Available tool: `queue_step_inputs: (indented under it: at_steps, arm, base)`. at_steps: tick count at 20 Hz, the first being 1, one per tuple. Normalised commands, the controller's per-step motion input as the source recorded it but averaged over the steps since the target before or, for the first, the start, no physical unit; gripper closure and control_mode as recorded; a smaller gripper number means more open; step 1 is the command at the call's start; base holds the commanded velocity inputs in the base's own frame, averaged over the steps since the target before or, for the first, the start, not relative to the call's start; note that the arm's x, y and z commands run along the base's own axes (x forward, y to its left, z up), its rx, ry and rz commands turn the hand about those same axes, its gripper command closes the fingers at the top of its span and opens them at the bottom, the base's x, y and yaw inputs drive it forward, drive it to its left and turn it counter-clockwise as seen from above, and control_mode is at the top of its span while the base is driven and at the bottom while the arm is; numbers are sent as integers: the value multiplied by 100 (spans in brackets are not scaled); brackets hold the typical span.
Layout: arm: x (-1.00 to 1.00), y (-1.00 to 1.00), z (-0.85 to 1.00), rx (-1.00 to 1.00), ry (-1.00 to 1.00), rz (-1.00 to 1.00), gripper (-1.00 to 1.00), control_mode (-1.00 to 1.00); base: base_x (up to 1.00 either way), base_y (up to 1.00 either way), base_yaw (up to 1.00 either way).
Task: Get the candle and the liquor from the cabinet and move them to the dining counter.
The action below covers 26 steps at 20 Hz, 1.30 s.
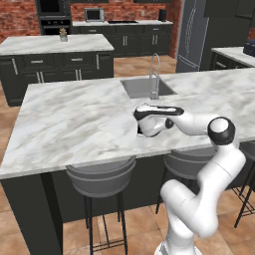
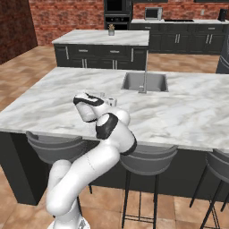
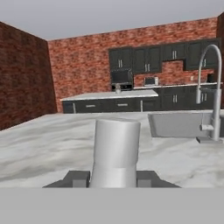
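The hand point(image 3: 114, 178) is clamped on the pale grey-white neck and stopper of the liquor point(image 3: 116, 151), its two dark tips pressed against either side, and the bottle stands near the middle of the desk point(image 1: 74, 124), a white grey-veined marble top. Beyond it on the same desk lie the inset steel sink point(image 1: 142, 87) and its tall faucet point(image 1: 155, 74), somewhat to the right of the bottle. Farther off stand a second marble worktop point(image 1: 52, 44) and dark cabinets against the red brick wall point(image 3: 74, 74).
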Motion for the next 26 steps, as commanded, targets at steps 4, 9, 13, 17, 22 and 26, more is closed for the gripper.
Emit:
queue_step_inputs:
  at_steps: [4,9,13,17,22,26]
  arm:
    - [-16,0,-8,-1,-11,0,100,-100]
    - [-12,0,-23,-6,-14,0,100,-100]
    - [-8,0,-7,-6,-7,0,100,-100]
    - [0,0,0,-1,1,0,100,-100]
    - [0,0,0,0,2,0,-100,-100]
    - [0,0,0,0,0,0,-100,-100]
  base:
    - [0,0,0]
    - [0,0,0]
    - [0,0,0]
    - [0,0,0]
    - [0,0,0]
    - [0,0,0]
